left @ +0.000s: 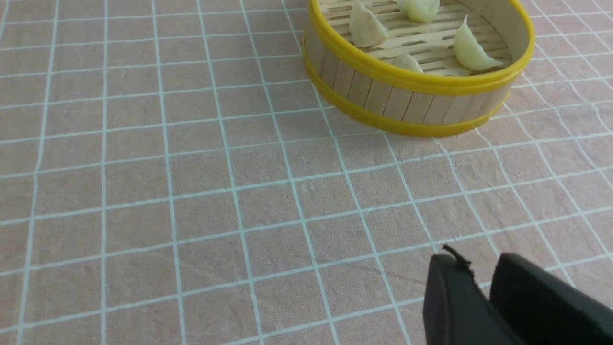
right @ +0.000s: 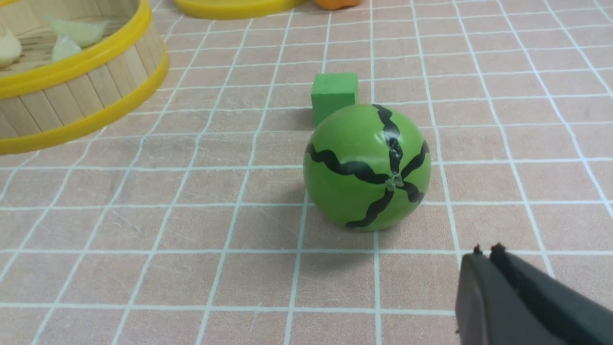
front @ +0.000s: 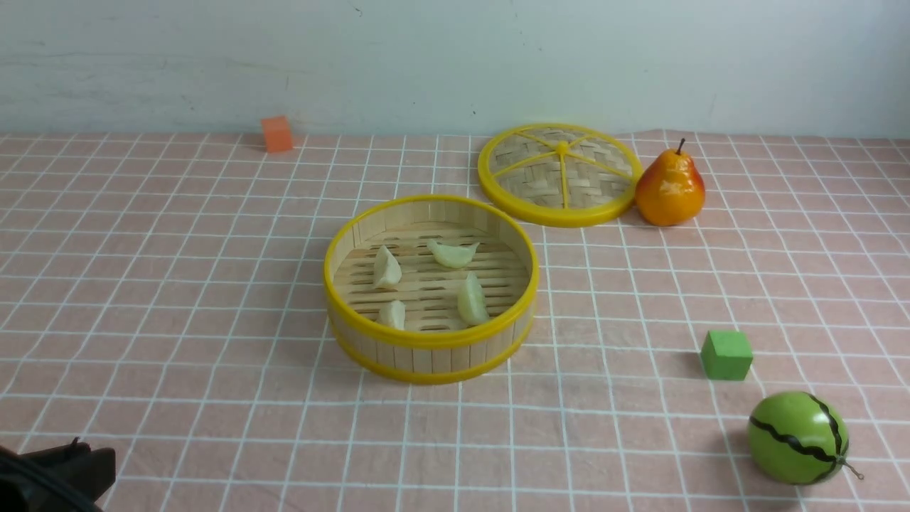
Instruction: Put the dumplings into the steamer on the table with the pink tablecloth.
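Dumplings [left: 368, 29] in steamer [left: 416, 103] — beyond left gripper [left: 481, 282]

left gripper [left: 471, 268]: two matte black, flat, round-tipped fingers; a frayed black thread at one tip
right gripper [right: 484, 251]: same matte black fingers, tips slightly ragged

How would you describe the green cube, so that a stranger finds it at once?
Start at the round bamboo steamer with yellow rims mid-table. Look toward the robot's right, nearer the camera: the small matte green cube sits there. Unlike the neighbouring round striped toy watermelon, it is square-edged and plain.
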Robot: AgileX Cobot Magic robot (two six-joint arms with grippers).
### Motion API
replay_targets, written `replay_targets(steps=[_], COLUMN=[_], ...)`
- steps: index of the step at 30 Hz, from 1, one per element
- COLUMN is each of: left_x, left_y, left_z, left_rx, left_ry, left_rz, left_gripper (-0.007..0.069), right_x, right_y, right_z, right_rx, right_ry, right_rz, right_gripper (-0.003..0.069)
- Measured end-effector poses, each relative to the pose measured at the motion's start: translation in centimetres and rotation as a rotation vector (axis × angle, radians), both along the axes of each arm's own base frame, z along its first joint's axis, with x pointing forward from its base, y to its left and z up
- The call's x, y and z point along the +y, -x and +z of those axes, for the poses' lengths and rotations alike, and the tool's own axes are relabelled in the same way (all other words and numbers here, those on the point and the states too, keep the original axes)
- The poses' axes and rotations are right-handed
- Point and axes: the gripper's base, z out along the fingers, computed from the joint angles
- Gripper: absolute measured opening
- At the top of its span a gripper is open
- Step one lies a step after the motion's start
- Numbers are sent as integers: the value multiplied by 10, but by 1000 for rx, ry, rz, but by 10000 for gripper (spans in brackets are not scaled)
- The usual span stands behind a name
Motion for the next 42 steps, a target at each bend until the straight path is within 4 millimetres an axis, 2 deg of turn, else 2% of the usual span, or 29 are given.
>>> replay_targets(steps=[11,16,17,24,29,32,37,42], left_x=[0,5,8,20,22,23,29,33], left_y=[0,11,18,47,43,39,34,34], left_z=[0,-1,-3,-36,-76,-89,-85,-85], left_rx=[-2,-52,-85,-216,-156,-155,-249,-254], left_ry=[1,22,36,92,42,92,235,240], left_rz=[0,0,0,0,43,126,292,366], left_gripper=[123,126,127,132,141,144,146,155], right_x=[0,0,0,0,0,0,0,0], right_y=[0,0,0,0,0,0,0,0], right_z=[0,0,0,0,0,0,0,0], right_rx=[0,0,0,-2,-2,-3,-3,-2], right_ry=[1,2,3,2,3,4,4,4], right_rz=[0,0,0,-1,-1,-1,-1,-1], right_gripper=[10,10,13,22,31,31,31,34])
